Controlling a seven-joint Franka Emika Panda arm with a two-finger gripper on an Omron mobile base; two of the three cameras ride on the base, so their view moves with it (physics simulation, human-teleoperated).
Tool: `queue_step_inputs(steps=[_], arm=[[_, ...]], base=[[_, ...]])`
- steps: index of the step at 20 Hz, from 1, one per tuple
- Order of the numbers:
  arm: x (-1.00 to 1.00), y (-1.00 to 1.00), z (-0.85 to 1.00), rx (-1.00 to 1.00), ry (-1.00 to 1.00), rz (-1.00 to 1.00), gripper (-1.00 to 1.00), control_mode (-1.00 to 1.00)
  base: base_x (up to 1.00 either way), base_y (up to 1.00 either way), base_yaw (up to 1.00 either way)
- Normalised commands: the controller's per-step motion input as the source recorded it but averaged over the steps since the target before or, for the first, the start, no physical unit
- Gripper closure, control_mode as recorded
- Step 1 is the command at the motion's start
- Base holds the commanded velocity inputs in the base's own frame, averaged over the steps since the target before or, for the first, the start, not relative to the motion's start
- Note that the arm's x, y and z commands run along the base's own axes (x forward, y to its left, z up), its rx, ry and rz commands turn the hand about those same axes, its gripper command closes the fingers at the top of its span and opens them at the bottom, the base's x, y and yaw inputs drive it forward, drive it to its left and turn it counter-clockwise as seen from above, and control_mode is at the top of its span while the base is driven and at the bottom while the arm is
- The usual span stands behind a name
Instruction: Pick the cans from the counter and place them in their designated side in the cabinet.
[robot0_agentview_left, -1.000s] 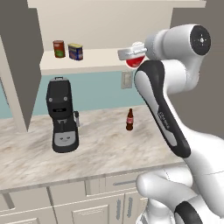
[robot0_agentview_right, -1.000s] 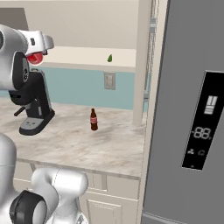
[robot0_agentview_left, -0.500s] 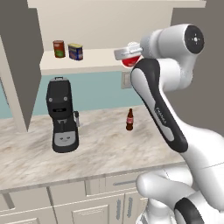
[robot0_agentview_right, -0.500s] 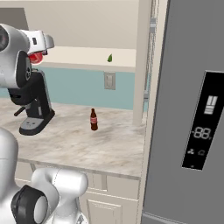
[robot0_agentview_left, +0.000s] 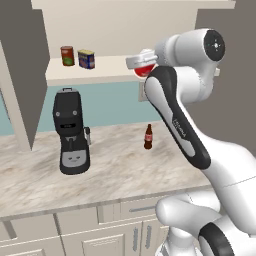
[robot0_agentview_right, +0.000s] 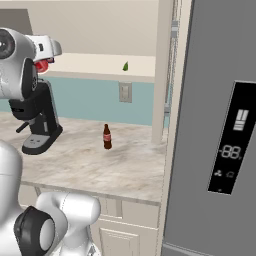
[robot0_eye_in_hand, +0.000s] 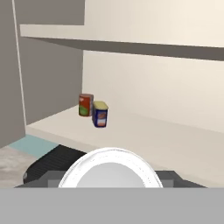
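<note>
Hand view: I'm holding the bright red white-topped can (robot0_eye_in_hand: 110, 168) on its side in the gripper (robot0_agentview_left: 142, 67).
The cream cabinet shelf (robot0_eye_in_hand: 175, 146) is lying straight ahead.

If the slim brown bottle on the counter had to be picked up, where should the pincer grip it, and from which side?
Grip the bottle around its wider lower body, coming in level from the counter's open front; it stands upright and alone, and its neck looks too narrow for a sure hold.
</note>
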Motion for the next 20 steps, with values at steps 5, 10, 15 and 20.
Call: queue_step_inputs(steps=[5, 10, 15, 20], arm=[[0.2, 0.07, -0.08, 0.0, 0.0, 0.02, 1.0, -1.0], [0.22, 0.1, -0.06, 0.0, 0.0, 0.01, 1.0, -1.0], [0.19, 0.08, -0.03, 0.0, 0.0, 0.01, 1.0, -1.0], [0.21, 0.08, -0.04, 0.0, 0.01, 0.01, 1.0, -1.0]], base=[[0.0, 0.0, 0.0], [0.0, 0.0, 0.0], [0.0, 0.0, 0.0], [0.0, 0.0, 0.0]])
